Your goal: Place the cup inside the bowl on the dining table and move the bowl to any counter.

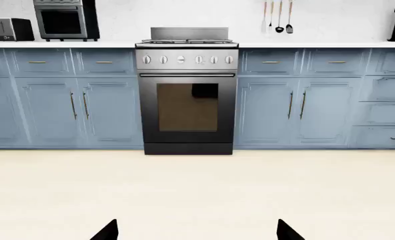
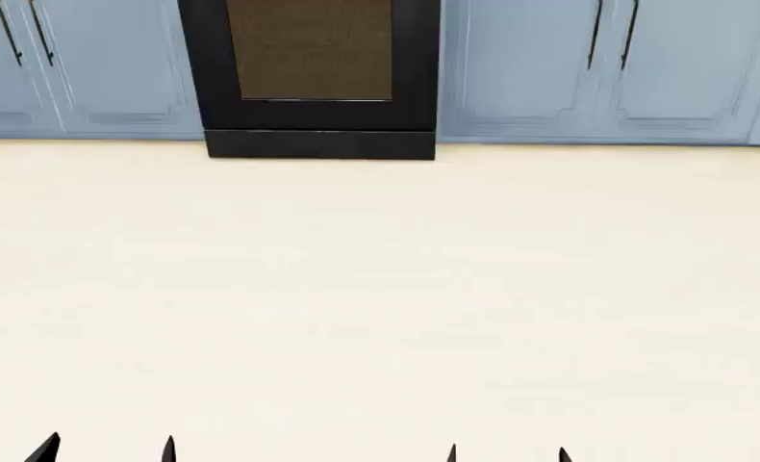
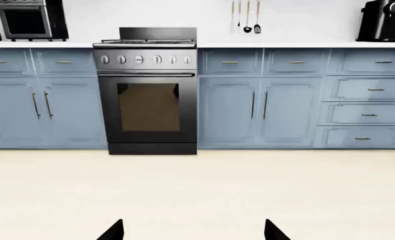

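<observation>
The cup, the bowl and the dining table are out of view in every frame. The white counter [image 1: 304, 45] runs along the far wall on both sides of the stove and shows again in the right wrist view as the counter [image 3: 277, 44]. My left gripper [image 1: 197, 234] is open, its two black fingertips wide apart over bare floor with nothing between them. My right gripper [image 3: 193, 233] is open and empty in the same way. In the head view only the tips of the left gripper [image 2: 108, 450] and right gripper [image 2: 506, 454] poke in at the lower edge.
A black and steel stove [image 1: 187, 90] stands between blue-grey cabinets [image 1: 297, 100]. On the counter sit a toaster oven [image 1: 65, 20], a toaster [image 1: 7, 29] and a dark coffee machine [image 3: 384, 21]. Utensils [image 1: 279, 17] hang on the wall. Cream floor [image 2: 380, 289] lies between me and the cabinets.
</observation>
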Controlling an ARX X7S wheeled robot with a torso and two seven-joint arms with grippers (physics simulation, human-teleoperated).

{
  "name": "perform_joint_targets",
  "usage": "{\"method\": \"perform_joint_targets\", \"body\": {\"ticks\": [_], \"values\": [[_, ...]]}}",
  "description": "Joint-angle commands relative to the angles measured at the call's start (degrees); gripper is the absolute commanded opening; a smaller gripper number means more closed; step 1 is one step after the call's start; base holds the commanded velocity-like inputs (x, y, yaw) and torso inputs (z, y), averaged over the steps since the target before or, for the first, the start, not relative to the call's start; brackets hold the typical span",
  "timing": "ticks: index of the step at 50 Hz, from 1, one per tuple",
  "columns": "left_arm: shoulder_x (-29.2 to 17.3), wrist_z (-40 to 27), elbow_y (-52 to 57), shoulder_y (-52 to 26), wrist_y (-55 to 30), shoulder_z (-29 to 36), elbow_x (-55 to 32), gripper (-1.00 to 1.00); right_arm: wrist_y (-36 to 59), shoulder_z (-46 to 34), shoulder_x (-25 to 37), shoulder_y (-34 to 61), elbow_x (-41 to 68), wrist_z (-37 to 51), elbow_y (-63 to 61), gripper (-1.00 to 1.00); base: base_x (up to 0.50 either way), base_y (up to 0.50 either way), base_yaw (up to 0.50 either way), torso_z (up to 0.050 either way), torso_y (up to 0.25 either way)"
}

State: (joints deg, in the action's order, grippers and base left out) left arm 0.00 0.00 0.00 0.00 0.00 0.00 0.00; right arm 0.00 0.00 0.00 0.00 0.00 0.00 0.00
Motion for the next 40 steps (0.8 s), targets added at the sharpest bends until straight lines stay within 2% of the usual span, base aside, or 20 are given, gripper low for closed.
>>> {"method": "perform_joint_targets", "body": {"ticks": [1, 19, 40], "values": [[-0.9, -1.1, -0.2, -0.2, -0.1, 1.1, -0.8, 1.00, -0.1, -0.8, 0.8, 0.0, 1.4, 1.3, -0.1, 1.00, 0.00, 0.00, 0.00, 0.000, 0.000], [-3.5, -4.5, -0.5, -0.4, -0.3, 4.7, -2.8, 1.00, -0.2, -4.1, 3.6, 0.0, 3.8, 3.4, -0.8, 1.00, -0.03, 0.04, 0.00, 0.000, 0.000], [-4.8, -5.9, -0.6, -0.6, -0.7, 6.6, -4.1, 1.00, -0.9, -5.6, 4.9, -0.1, 5.8, 5.0, -0.4, 1.00, -0.45, 0.26, 0.00, 0.000, 0.000]]}}
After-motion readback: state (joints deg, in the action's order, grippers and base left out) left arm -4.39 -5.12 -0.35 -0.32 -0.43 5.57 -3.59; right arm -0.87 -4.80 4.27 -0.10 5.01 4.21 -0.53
